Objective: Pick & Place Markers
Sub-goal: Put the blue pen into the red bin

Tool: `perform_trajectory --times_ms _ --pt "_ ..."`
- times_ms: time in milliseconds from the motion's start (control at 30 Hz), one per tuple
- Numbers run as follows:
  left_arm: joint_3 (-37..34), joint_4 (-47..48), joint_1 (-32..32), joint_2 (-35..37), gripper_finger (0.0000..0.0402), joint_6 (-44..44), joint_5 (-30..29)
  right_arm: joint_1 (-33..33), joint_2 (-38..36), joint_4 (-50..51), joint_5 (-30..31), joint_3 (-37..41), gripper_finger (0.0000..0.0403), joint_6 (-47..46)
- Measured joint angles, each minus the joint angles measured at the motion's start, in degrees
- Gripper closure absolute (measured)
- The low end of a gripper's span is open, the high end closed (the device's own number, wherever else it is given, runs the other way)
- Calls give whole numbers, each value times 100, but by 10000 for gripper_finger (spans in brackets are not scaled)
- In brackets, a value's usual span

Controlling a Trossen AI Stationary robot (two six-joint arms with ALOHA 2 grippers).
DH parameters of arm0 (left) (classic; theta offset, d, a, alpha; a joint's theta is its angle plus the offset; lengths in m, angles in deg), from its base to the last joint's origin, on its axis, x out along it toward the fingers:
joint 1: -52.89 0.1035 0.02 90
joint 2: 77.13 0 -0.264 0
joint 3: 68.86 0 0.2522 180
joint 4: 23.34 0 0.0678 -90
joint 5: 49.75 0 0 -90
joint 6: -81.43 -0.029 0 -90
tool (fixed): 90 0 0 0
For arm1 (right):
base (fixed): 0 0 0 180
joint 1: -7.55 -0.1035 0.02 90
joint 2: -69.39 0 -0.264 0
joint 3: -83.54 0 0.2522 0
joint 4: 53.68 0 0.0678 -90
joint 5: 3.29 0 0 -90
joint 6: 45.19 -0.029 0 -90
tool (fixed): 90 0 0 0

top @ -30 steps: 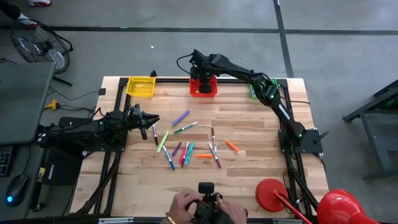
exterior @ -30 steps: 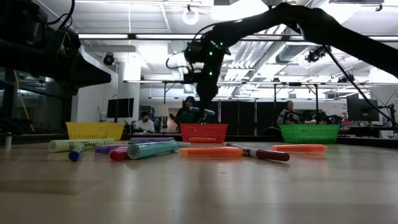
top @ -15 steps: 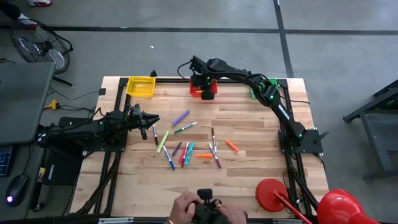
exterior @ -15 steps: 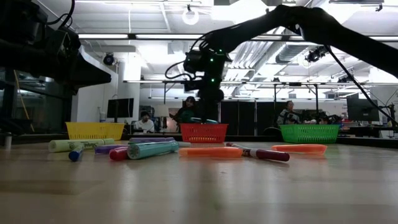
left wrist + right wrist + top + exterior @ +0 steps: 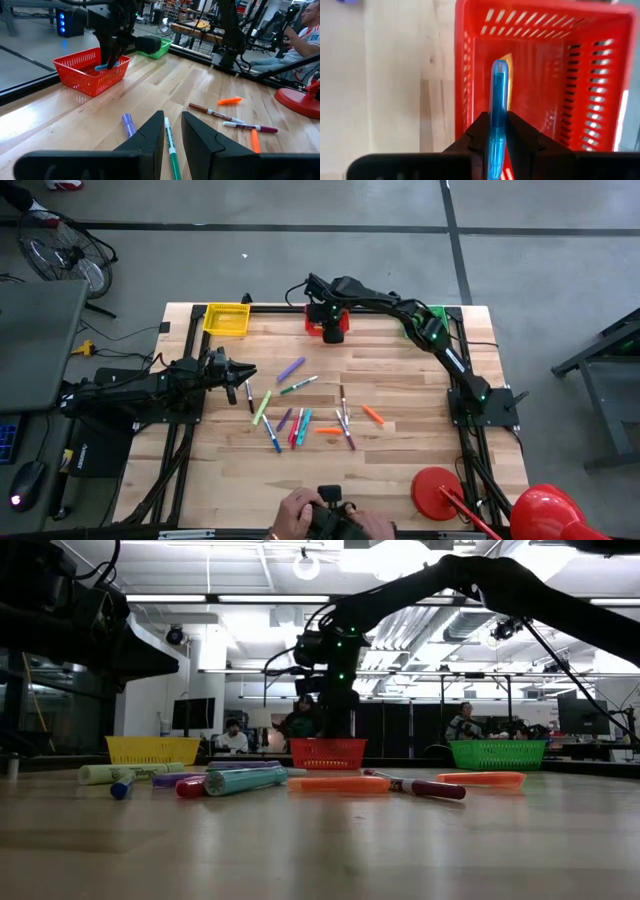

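Note:
Several markers (image 5: 300, 420) in purple, green, orange, blue and pink lie flat on the wooden table (image 5: 400, 450), around its middle. At the far edge stands the red basket (image 5: 322, 327). My right gripper (image 5: 333, 320) reaches down into it, shut on a blue marker (image 5: 499, 95). An orange marker (image 5: 506, 60) lies on the basket's floor. My left gripper (image 5: 172, 125) waits at the table's left side, pointing level toward the markers, with a narrow gap between its fingers and nothing in it. My right gripper pinches the blue marker between its two fingers, near one end (image 5: 497, 131). The fingers come steeply from above. The marker's free part (image 5: 103, 66) juts out past them, inside the red basket's rim (image 5: 75, 55). Whether it touches the basket's floor I cannot tell.
A yellow basket (image 5: 227, 318) stands at the far left corner and a green basket (image 5: 497, 754) at the far right, partly under my right arm. A person's hands (image 5: 300, 510) hold a device at the near edge. A red round stand (image 5: 437, 490) sits near right.
My right gripper has sunk with the blue marker from above the red basket down into it, tipping a little as it went. It has stayed shut on the marker.

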Motion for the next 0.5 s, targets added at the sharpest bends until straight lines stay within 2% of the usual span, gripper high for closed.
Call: perform_trajectory --times_ms 500 --pt "1 0 0 -1 337 2 4 0 131 14 -175 0 353 -266"
